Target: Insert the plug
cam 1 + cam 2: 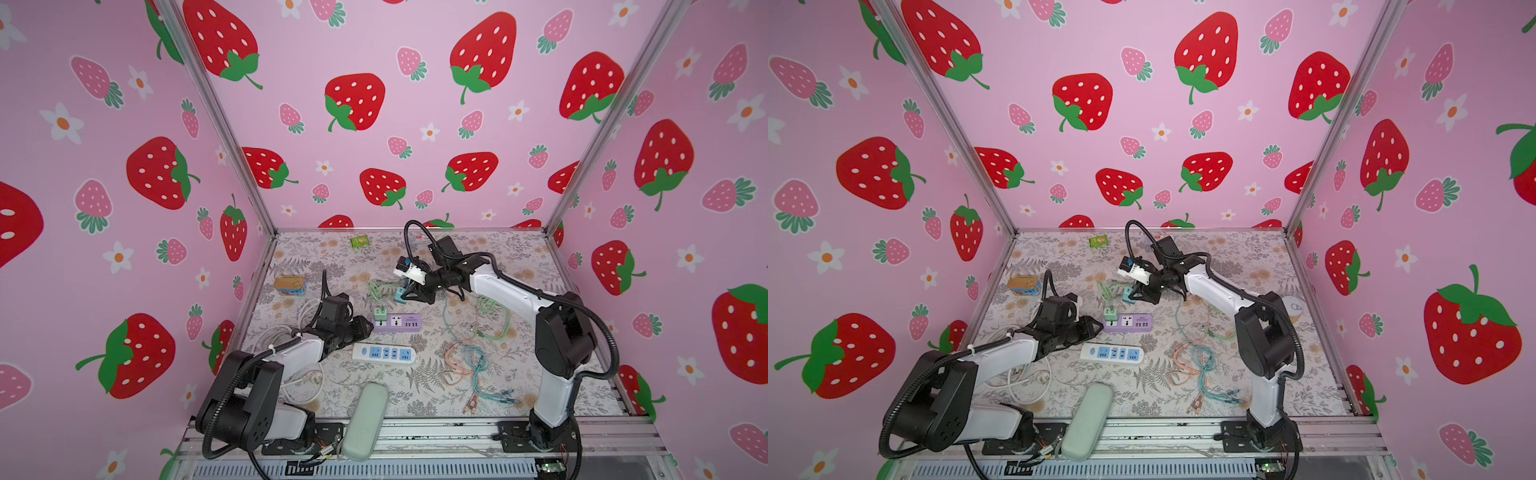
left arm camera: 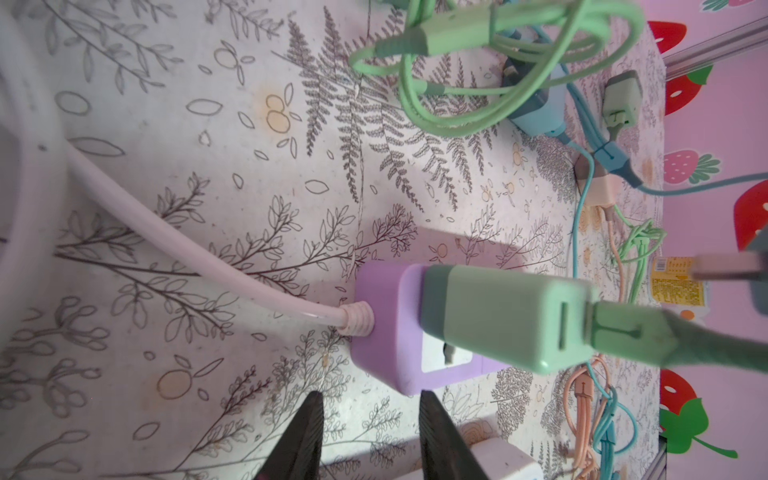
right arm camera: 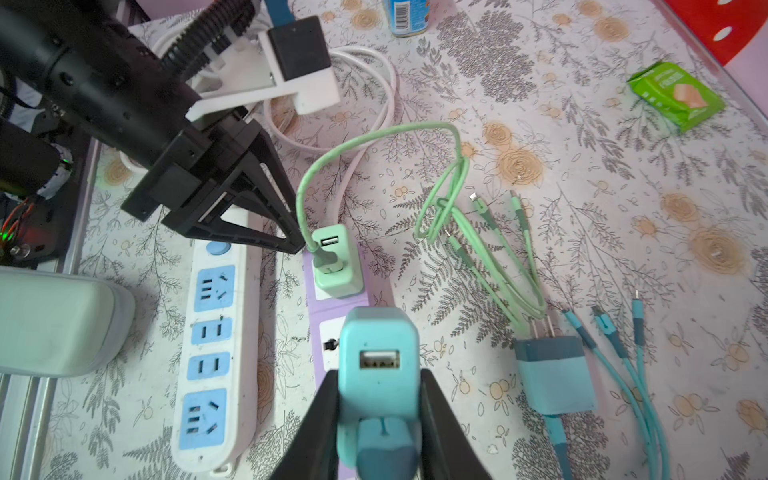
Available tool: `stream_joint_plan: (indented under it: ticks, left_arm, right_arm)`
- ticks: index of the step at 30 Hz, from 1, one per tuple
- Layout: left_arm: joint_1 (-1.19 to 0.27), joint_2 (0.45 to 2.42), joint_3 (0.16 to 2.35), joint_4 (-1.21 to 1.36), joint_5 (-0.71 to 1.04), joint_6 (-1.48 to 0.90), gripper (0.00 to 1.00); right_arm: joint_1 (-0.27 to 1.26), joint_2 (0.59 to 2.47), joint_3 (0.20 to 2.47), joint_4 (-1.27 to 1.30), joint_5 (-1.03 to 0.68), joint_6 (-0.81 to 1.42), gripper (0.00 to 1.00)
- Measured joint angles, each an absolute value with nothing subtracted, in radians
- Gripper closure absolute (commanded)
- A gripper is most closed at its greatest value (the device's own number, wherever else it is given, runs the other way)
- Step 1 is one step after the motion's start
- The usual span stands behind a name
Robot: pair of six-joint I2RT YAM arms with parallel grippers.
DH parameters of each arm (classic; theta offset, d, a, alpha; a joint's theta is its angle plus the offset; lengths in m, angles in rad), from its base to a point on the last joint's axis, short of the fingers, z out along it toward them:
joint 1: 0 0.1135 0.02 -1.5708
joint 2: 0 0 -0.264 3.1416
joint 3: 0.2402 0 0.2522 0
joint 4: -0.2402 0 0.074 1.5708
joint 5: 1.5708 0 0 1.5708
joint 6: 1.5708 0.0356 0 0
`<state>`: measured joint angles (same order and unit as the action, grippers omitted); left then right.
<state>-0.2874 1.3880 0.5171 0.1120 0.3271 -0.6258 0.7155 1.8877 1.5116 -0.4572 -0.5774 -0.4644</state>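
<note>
Currently right tool (image 3: 378,374) clamps teal plug (image 3: 376,332) over purple strip (image 3: 322,309); left tool (image 2: 370,399) parted, seemingly empty.

The floral-print tabletop (image 1: 307,253) is enclosed on three sides by pink wall panels (image 1: 374,50) printed with strawberries and flowers. Aluminium posts (image 1: 228,137) rise from its rear corners. An aluminium rail (image 1: 436,432) borders its front edge. Lighting is even.
</note>
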Motion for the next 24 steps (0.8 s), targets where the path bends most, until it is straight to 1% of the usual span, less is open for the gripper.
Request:
stream_joint_plan:
  ticks: [14, 24]
  left_arm:
    - [-0.281, 1.457, 0.556, 0.147, 0.376, -0.631, 0.76]
    - [-0.278, 1.475, 0.556, 0.164, 0.395, -0.633, 0.81]
  right_arm:
    - [0.751, 1.944, 1.516, -0.488, -0.502, -0.506, 0.99]
    - [0.770, 1.958, 1.519, -0.490, -0.466, -0.529, 1.00]
